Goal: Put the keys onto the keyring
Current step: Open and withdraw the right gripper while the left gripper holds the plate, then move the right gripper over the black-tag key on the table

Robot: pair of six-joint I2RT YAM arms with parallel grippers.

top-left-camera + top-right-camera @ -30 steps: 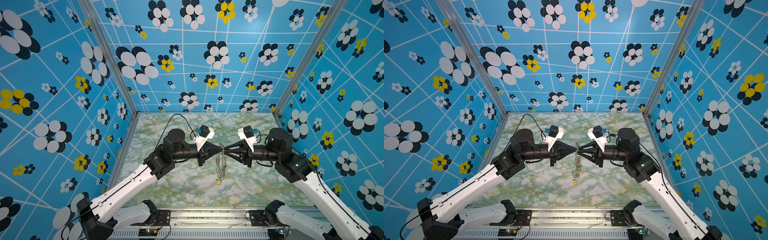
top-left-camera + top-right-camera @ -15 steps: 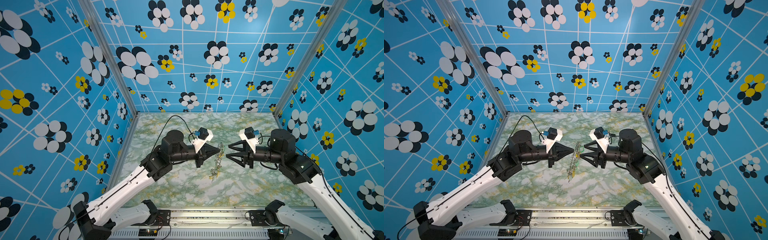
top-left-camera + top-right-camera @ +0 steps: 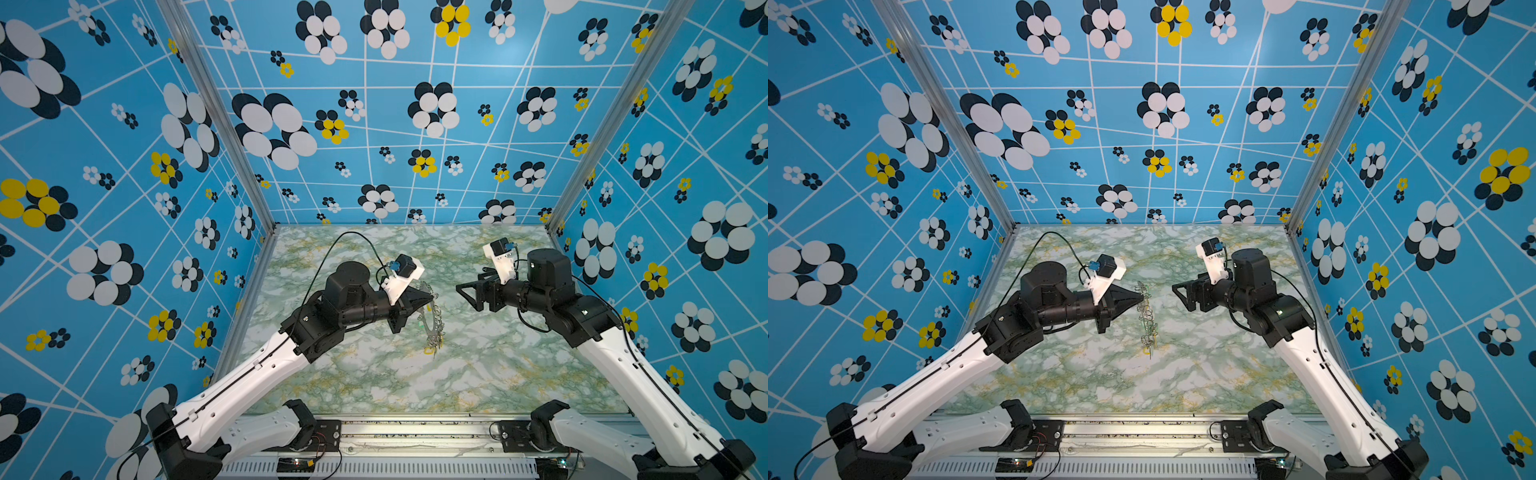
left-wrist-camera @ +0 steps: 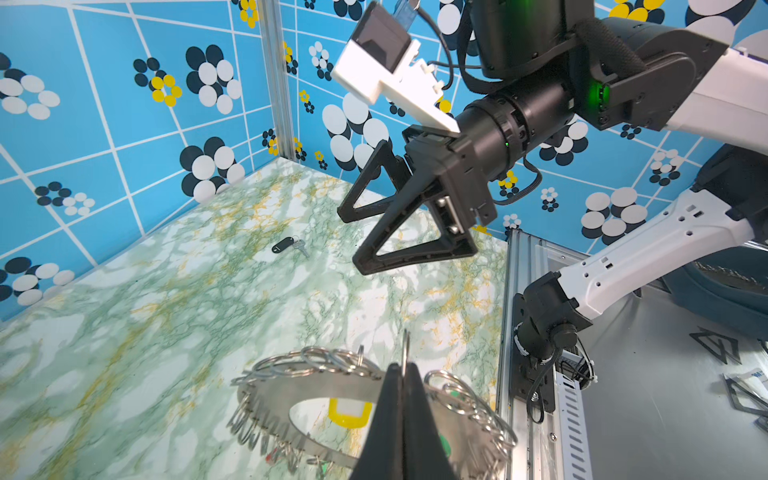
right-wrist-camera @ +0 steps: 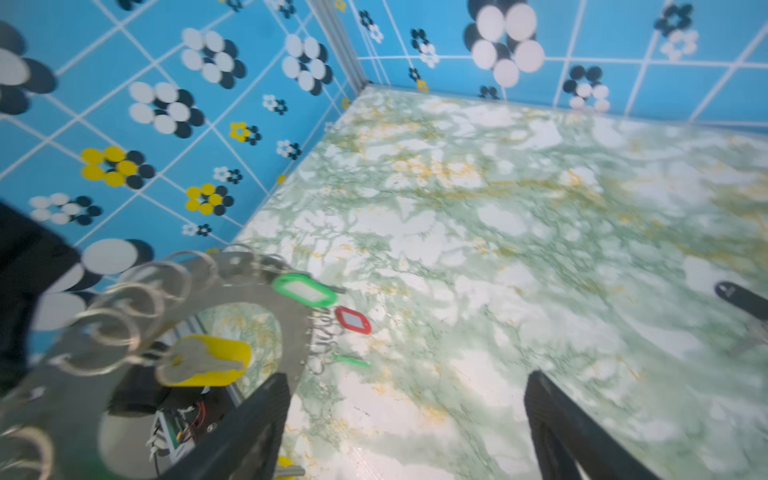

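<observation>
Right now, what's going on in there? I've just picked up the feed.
The left gripper is shut on the rim of the keyring, holding it up on edge over the table. The right gripper is open and empty, a gap away from the ring. The black-tagged key lies loose on the table, away from both grippers, so it is not on the ring yet.

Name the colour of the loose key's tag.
Black tag; shows best in the left wrist view.
</observation>
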